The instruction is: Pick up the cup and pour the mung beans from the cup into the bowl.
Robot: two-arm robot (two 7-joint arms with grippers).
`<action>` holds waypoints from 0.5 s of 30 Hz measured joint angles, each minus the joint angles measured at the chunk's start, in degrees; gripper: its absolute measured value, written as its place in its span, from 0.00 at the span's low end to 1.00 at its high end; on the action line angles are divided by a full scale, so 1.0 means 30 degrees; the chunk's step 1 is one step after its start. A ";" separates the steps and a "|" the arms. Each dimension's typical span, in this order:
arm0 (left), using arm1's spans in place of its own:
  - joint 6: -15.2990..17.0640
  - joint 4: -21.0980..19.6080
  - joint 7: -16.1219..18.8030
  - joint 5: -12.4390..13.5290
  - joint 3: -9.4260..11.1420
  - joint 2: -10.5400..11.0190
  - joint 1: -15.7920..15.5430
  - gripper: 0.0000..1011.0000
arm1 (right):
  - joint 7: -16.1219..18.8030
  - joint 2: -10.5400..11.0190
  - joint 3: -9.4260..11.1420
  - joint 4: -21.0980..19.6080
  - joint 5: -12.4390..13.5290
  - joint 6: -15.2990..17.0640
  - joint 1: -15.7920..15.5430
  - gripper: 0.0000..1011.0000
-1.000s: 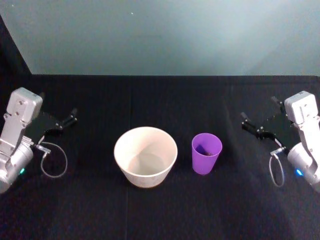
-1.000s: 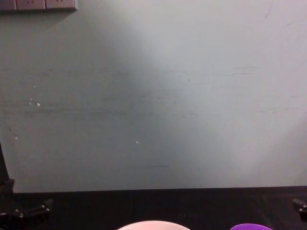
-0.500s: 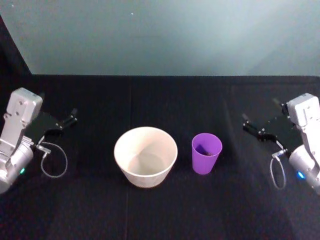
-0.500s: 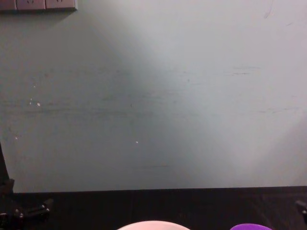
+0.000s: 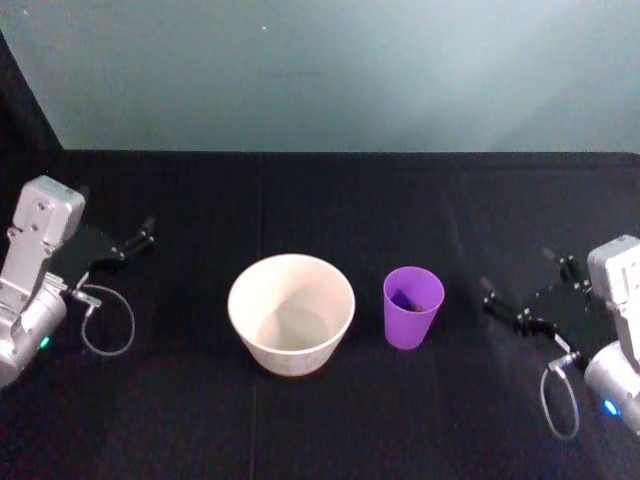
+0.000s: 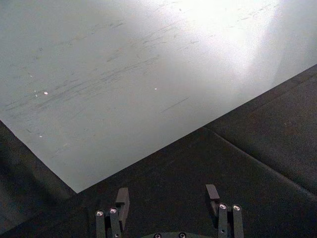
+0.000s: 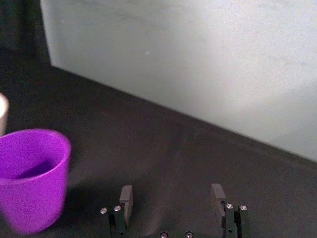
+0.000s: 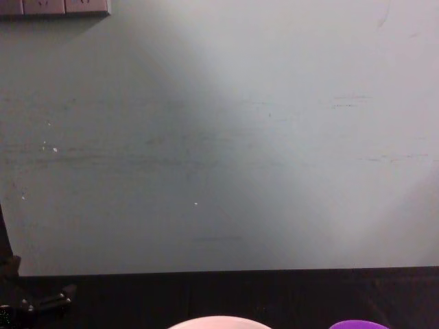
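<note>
A small purple cup (image 5: 412, 305) stands upright on the black table, just right of a wider pale bowl (image 5: 291, 312). Something dark lies inside the cup. The cup (image 7: 30, 178) also looms in the right wrist view, and both rims peek into the chest view: cup (image 8: 358, 324), bowl (image 8: 219, 322). My right gripper (image 5: 522, 291) is open, low and to the right of the cup, a short gap away, nothing between its fingers. In its wrist view the right gripper (image 7: 172, 196) points past the cup. My left gripper (image 5: 140, 235) rests open at the far left; left gripper (image 6: 166, 196).
A black cloth covers the table (image 5: 320, 200) up to a pale grey-green wall (image 5: 330, 70) behind. Loose cable loops hang by each wrist. Open black cloth lies in front of and behind the bowl and cup.
My right gripper has dropped lower and nearer to me, coming down toward the cup's level. The left arm, cup and bowl have not moved.
</note>
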 joint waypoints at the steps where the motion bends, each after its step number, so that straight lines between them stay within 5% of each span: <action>1: 0.0000 -0.0001 0.0000 0.0000 0.0000 0.0000 0.0000 0.99 | 0.0039 0.0017 0.0002 -0.0129 0.0014 0.0052 -0.0172 0.99; 15: 0.0000 0.0000 0.0000 0.0000 0.0000 -0.0001 0.0000 0.99 | 0.1458 -0.0224 -0.0110 -0.1946 0.0508 0.0256 -0.2003 0.99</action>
